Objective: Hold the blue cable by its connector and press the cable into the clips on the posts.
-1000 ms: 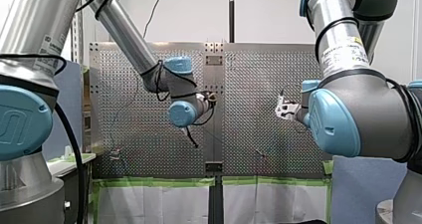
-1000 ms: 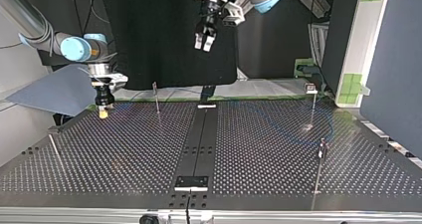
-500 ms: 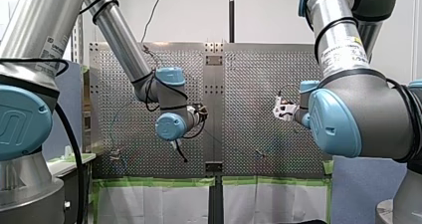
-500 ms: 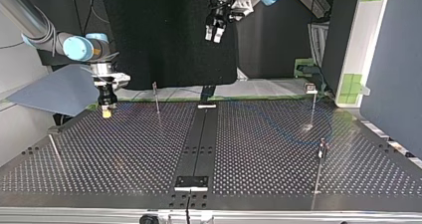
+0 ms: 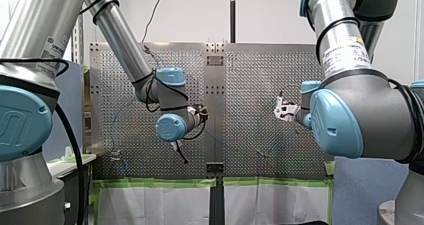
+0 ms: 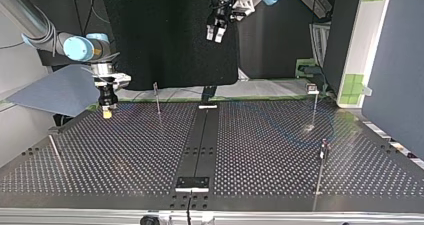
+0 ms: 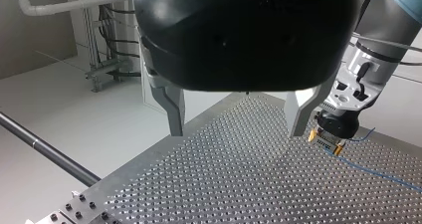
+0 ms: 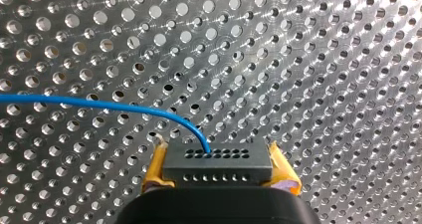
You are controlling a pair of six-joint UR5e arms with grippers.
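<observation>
In the right wrist view my right gripper (image 8: 217, 157) is shut on a dark grey connector (image 8: 217, 167), held between its yellow pads (image 8: 155, 168). The blue cable (image 8: 99, 104) leaves the connector and curves away over the perforated table (image 8: 323, 59). At the top view's left, my right gripper (image 6: 106, 111) hangs just above the table's far edge. My left gripper (image 6: 215, 33) is raised high at the back, open and holding nothing. Its metal fingers (image 7: 172, 109) stand wide apart in the left wrist view. Beside them are my right gripper (image 7: 329, 142) and the trailing cable (image 7: 370, 170).
Thin posts stand on the table in the top view: one at the far left-middle (image 6: 157, 99), one at the far right (image 6: 314, 104), one at the near right (image 6: 322, 157), and a leaning rod at the near left (image 6: 56, 152). A dark centre strip (image 6: 200, 140) divides the plates.
My left arm drew back: in the top view its gripper rose and shifted right, and in the front view it swung left and lower. My right gripper shifted slightly right in the top view, still holding the connector.
</observation>
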